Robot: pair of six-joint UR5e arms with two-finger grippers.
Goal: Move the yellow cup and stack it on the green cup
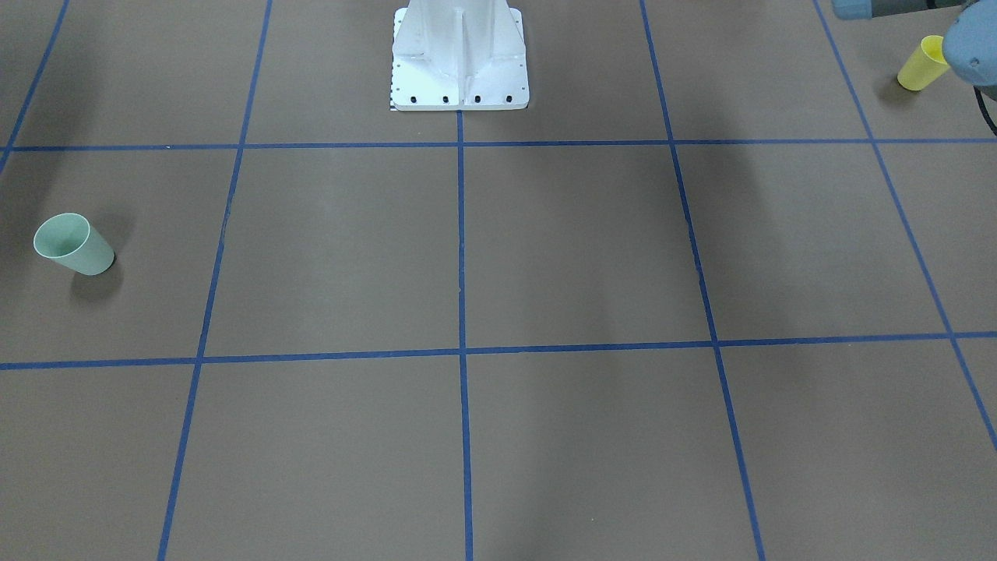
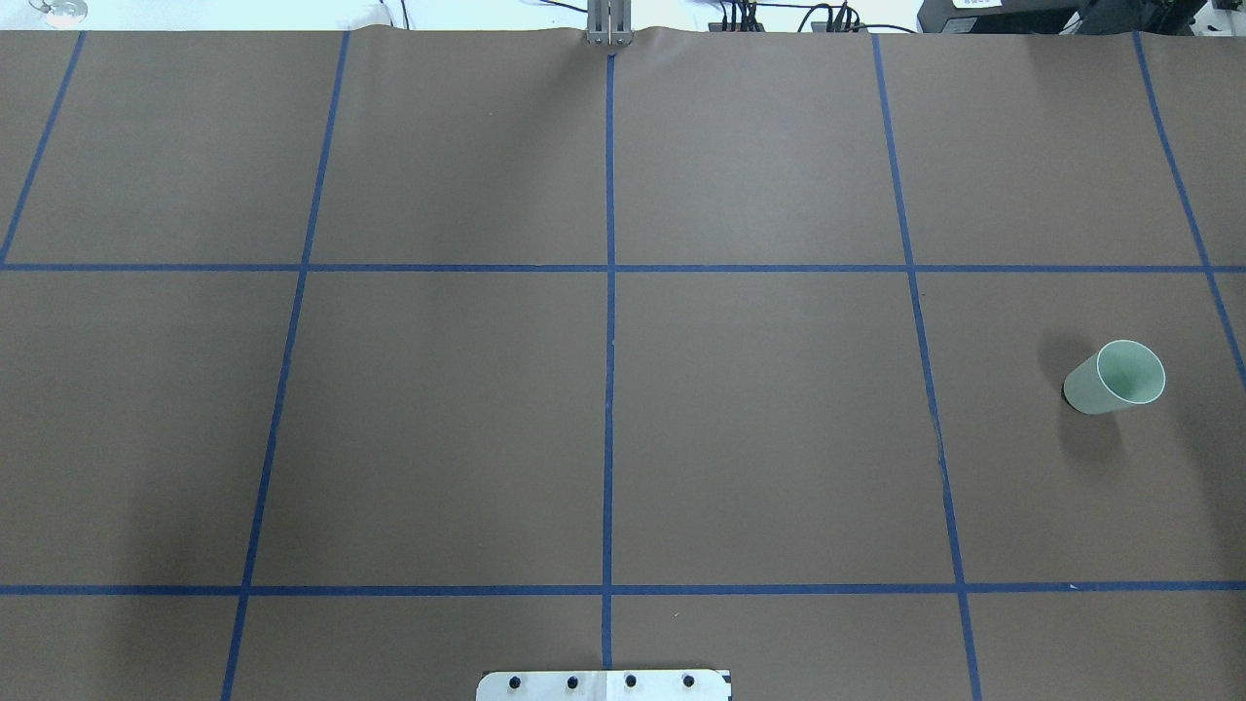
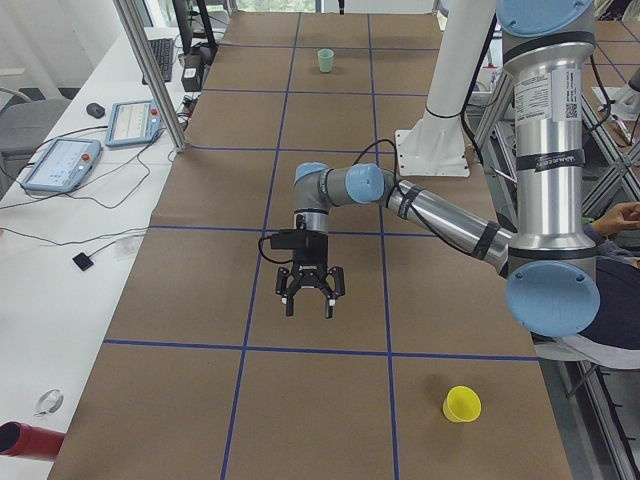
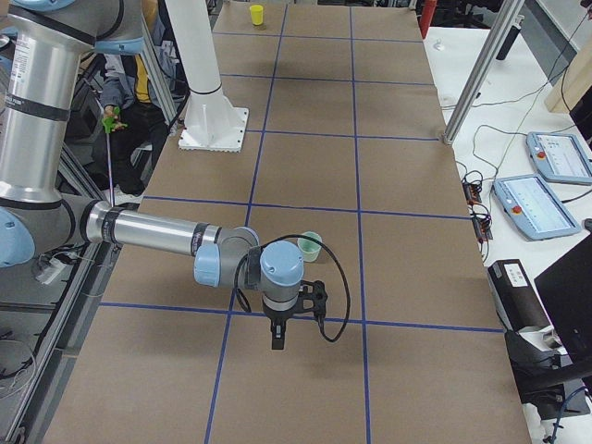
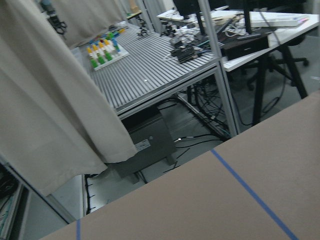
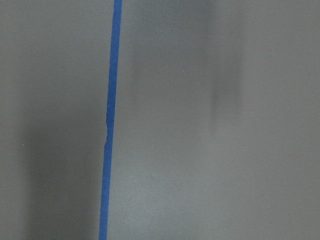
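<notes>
The yellow cup (image 1: 923, 64) stands upright near the table's corner on my left side; it also shows in the exterior left view (image 3: 462, 404) and far off in the exterior right view (image 4: 256, 14). The green cup (image 2: 1115, 377) stands upright on my right side, also in the front view (image 1: 74, 244) and the exterior right view (image 4: 310, 245). My left gripper (image 3: 311, 300) hangs above the table, well away from the yellow cup. My right gripper (image 4: 277, 338) points down a little beside the green cup. Both grippers show only in side views, and both are open.
The white robot base (image 1: 459, 62) stands at the table's middle edge. Blue tape lines (image 2: 609, 389) grid the brown table. Tablets (image 3: 60, 160) and cables lie on the side bench. A metal post (image 3: 150, 70) stands at the table's edge. A person (image 4: 129, 102) sits behind the robot.
</notes>
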